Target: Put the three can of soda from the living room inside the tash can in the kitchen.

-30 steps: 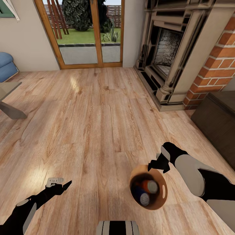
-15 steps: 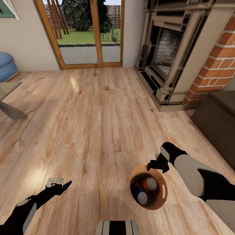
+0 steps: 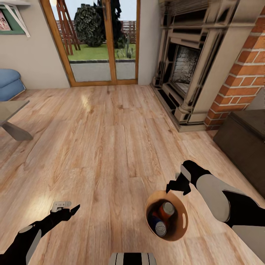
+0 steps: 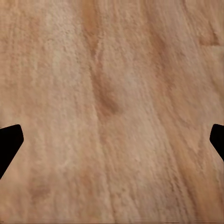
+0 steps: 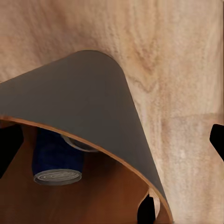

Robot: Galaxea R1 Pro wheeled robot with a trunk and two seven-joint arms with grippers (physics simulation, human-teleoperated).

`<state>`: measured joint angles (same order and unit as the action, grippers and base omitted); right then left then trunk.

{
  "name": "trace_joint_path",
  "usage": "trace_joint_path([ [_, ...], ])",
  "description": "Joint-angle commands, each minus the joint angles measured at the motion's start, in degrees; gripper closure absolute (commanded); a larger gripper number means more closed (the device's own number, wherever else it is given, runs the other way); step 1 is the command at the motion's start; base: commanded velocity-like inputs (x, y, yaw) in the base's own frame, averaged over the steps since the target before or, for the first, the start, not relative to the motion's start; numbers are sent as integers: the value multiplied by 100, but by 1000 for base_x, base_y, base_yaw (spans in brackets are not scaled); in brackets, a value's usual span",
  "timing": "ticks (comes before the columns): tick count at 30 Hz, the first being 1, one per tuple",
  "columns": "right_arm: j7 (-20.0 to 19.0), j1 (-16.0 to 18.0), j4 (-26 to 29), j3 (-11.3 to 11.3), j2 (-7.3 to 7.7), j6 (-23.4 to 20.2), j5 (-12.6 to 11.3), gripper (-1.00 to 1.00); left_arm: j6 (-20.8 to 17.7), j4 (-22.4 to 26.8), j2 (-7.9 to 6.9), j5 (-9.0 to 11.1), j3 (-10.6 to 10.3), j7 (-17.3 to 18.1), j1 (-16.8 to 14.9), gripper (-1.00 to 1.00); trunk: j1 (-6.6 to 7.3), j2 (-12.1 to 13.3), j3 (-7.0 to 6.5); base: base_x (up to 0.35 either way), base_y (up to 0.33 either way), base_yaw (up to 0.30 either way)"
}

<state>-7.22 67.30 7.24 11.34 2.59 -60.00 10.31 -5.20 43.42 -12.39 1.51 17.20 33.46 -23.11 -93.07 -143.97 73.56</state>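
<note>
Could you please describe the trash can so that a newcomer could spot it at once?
Start at the brick fireplace and come down the wood floor to the right gripper. Below its fingers stands the trash can, a round bin, brown inside, holding soda cans.

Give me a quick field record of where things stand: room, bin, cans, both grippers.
room: living room, fireplace and glass doors ahead
tash can: on the wood floor, its rim at the right gripper
can of soda: two visible inside the bin; a third cannot be confirmed
left gripper: open, empty, over bare floor
</note>
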Motion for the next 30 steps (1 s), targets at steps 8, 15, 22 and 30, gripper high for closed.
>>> trace_joint_path([
  [8, 1, -28, 63, -205, -4, 0, 59, -100, -13, -398, 0, -1, -6, -70, -7, -100, 20, 11, -178, 0, 0, 0],
  [15, 5, -74, 589, -232, -11, 0, 74, -100, -61, -569, 0, -16, -14, -343, -12, -100, 38, 20, -333, 0, 0, 0],
  [22, 2, -104, 777, -235, -12, 0, 76, -100, -91, -671, 7, -245, -7, -397, -21, -100, 56, 30, -488, 0, 0, 0],
  [30, 5, -178, 1074, -265, -19, 0, 76, -100, -235, -719, 78, -404, -20, -418, -33, -100, 77, 40, -665, 0, 0, 0],
])
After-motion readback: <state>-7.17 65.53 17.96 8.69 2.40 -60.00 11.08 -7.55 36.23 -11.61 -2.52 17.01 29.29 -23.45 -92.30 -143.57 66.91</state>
